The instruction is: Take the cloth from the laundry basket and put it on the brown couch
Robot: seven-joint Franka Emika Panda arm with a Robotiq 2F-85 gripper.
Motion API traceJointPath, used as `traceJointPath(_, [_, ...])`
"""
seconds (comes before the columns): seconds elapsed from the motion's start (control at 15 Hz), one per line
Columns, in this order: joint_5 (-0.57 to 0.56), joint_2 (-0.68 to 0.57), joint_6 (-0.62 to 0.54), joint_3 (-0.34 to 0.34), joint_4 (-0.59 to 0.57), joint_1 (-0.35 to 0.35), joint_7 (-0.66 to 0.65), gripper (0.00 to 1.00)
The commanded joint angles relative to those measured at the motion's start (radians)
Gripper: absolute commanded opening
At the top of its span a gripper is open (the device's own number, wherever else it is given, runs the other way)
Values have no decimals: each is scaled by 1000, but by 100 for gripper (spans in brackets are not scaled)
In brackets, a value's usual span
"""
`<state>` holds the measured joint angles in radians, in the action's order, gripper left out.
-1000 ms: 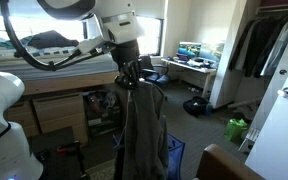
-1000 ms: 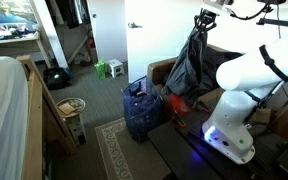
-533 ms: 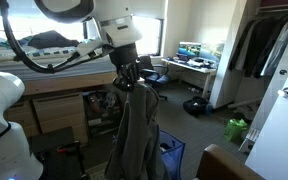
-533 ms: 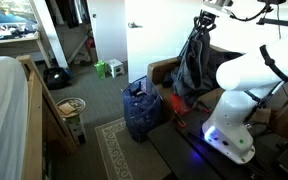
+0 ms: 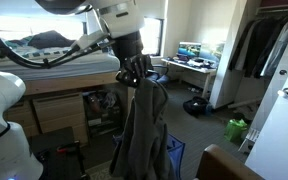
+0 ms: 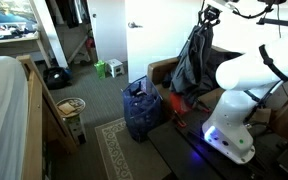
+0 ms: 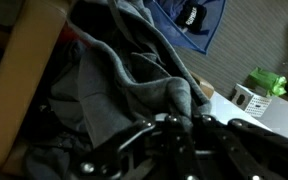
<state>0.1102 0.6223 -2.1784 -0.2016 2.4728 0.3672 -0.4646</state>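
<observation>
- high up beside the blue laundry basket [image 5: 174, 155], the gripper [image 5: 136, 72] has its fingers clenched on the top of the grey cloth [image 5: 139, 130], which hangs from it in one long drape.
- first part of the task looks done: most of the cloth is out of the basket and carried by the arm alone. whether its lowest hem brushes the basket rim cannot be told.
- in an exterior view the cloth hangs in front of the brown couch [image 6: 162, 72], beside the basket rather than over it.
- the wrist view shows grey folds bunched close under the gripper, with the basket's blue wall behind.
- left to do, as i judge it: bring the cloth over the couch seat, lower it until it rests there, and release the fingers.
</observation>
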Motion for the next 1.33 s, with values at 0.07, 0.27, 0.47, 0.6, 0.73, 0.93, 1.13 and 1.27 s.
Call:
traceJointPath(0.07, [48,-34,-2,-53,-146,62,-36,3])
traceJointPath(0.27, [76,-93,-31,-106,-228,89,-47,3])
traceJointPath(0.47, [130,-166,-63,-161,-286,107,-72,3])
traceJointPath(0.6, [177,-229,-107,-194,-303,108,-79,3])
traceJointPath(0.73, [221,-302,-174,-220,-300,102,-78,3])
traceJointPath(0.93, [284,-430,-264,-242,-297,94,-83,3])
traceJointPath(1.13, [342,-575,-339,-255,-312,96,-101,3])
traceJointPath(1.27, [369,-662,-352,-260,-321,99,-125,3])
